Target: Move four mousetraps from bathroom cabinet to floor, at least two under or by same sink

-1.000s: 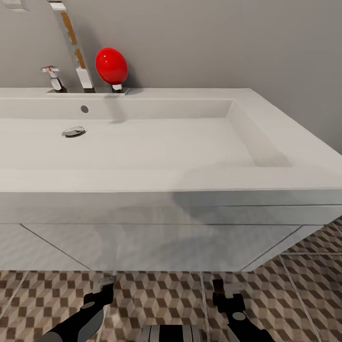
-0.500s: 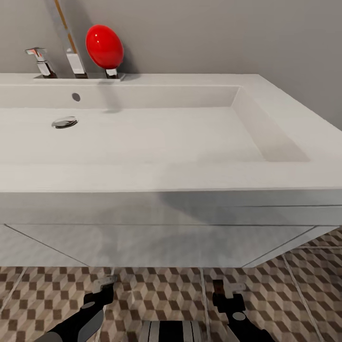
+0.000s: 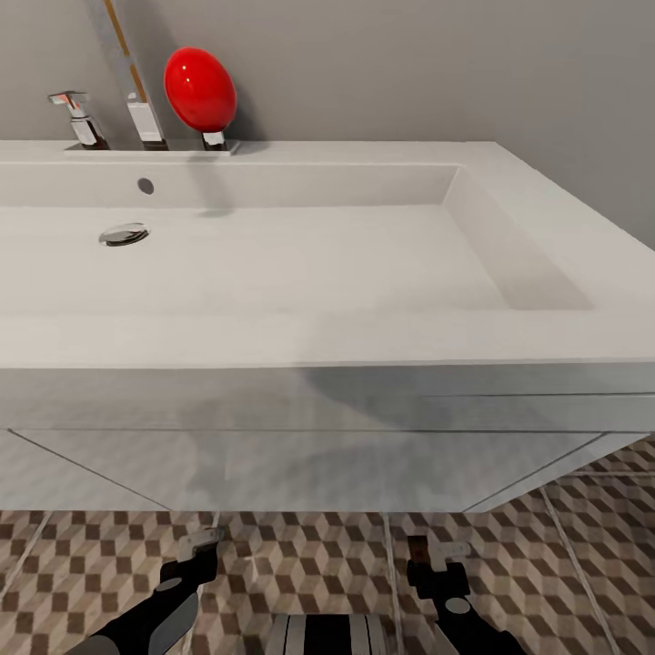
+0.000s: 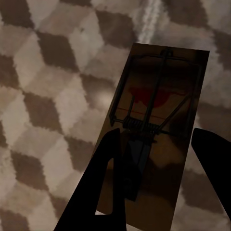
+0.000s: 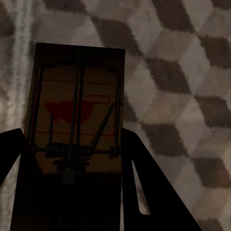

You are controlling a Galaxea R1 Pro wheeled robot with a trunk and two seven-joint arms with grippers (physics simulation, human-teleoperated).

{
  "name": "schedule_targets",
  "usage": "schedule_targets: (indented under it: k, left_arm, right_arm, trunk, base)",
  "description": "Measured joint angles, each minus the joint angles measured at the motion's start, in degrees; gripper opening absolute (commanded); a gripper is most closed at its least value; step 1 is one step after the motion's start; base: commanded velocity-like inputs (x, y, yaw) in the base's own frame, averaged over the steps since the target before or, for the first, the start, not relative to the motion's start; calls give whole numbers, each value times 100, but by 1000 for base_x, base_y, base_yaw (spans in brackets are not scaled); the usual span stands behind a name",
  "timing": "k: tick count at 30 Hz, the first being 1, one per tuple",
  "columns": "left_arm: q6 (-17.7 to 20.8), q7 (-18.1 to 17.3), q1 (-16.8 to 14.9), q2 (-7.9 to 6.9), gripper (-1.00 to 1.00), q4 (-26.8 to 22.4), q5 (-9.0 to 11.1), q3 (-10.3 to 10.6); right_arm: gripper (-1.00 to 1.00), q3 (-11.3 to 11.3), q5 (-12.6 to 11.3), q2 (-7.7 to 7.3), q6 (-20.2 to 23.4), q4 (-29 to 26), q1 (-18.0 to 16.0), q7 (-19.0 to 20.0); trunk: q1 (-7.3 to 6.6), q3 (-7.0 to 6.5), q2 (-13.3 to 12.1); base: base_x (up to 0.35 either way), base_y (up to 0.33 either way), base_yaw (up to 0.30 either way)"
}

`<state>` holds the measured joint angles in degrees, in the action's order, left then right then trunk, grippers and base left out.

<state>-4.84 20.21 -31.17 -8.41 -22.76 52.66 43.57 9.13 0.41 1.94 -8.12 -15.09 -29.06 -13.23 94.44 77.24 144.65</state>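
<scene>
Wall: a plain grey painted wall (image 3: 409, 64) is standing behind everything, with soft shadows lying on it.
Red object: a glossy red egg-shaped object (image 3: 199, 88) is sitting upright on a small chrome foot, just beside the wall.
Object's surroundings: it is casting a faint shadow on the wall behind it and is catching a bright highlight near its top.

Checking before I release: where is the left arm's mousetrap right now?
In the left wrist view the mousetrap sits between the left gripper fingers, over the cube-patterned bathroom floor, low in front of the bathroom sink.
</scene>
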Motion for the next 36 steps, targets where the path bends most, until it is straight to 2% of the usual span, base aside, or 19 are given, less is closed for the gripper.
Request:
schedule_targets:
  k: [36]
  left_arm:
    - [7,-7,0,0,-100,0,2,-2]
  right_arm:
    - [-100,0,-1,0,0,0,0,0]
  trunk:
    - [0,0,0]
  base:
    - [-60,0,0]
